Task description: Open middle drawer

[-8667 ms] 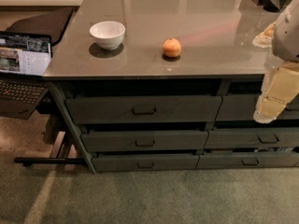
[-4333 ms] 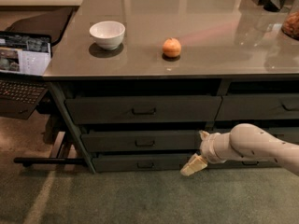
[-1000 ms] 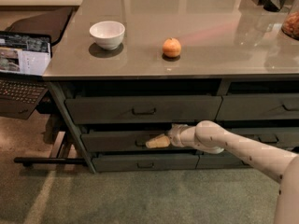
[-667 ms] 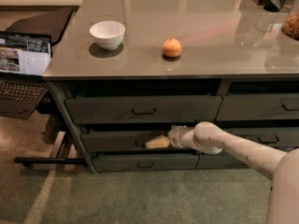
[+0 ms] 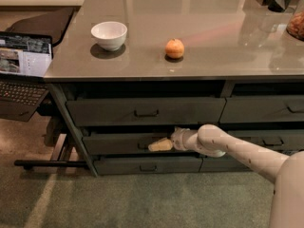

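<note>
The middle drawer (image 5: 114,143) is the dark grey-green front between a taller top front (image 5: 109,112) and a slim bottom front (image 5: 180,165) in the left column under the counter. Its small dark pull (image 5: 142,147) sits just left of my gripper (image 5: 159,145). The gripper's cream tip lies against the drawer front at the pull. My arm (image 5: 237,151) reaches in from the lower right. A dark gap shows above the middle front. The inside of the drawer is hidden.
On the grey counter (image 5: 228,51) stand a white bowl (image 5: 109,34) and an orange fruit (image 5: 175,48). An open laptop (image 5: 23,61) sits at the left. A second drawer column (image 5: 266,109) is at the right. A dark floor bar (image 5: 47,164) lies at the lower left.
Over the earlier frames my arm came down from the right and swung left to the middle drawer's pull. In the last second the gripper has stayed at the pull with hardly any shift.
</note>
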Motion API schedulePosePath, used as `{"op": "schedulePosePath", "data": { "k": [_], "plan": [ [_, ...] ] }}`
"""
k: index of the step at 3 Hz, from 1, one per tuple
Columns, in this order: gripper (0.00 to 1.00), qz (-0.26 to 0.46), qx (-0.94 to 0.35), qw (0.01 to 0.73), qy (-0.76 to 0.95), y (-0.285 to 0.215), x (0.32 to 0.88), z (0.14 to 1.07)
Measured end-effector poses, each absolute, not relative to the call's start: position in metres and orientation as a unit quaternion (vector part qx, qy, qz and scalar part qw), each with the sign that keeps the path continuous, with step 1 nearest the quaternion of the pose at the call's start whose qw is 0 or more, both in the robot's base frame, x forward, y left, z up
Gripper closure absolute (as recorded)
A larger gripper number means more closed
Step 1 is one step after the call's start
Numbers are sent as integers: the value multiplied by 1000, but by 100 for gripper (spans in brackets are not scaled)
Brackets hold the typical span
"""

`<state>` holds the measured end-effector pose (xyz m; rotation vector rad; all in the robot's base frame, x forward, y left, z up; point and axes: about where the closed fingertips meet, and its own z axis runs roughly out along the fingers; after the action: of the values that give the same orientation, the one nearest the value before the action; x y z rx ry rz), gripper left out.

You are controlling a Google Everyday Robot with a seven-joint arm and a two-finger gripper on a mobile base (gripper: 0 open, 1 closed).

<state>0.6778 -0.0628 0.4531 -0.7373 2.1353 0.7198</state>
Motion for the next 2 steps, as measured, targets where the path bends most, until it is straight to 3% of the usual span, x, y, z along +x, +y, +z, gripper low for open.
{"op": "schedulePosePath", "data": {
  "k": [2],
  "plan": [
    [0,280,-288,368,838,-71,668,456]
  ]
}}
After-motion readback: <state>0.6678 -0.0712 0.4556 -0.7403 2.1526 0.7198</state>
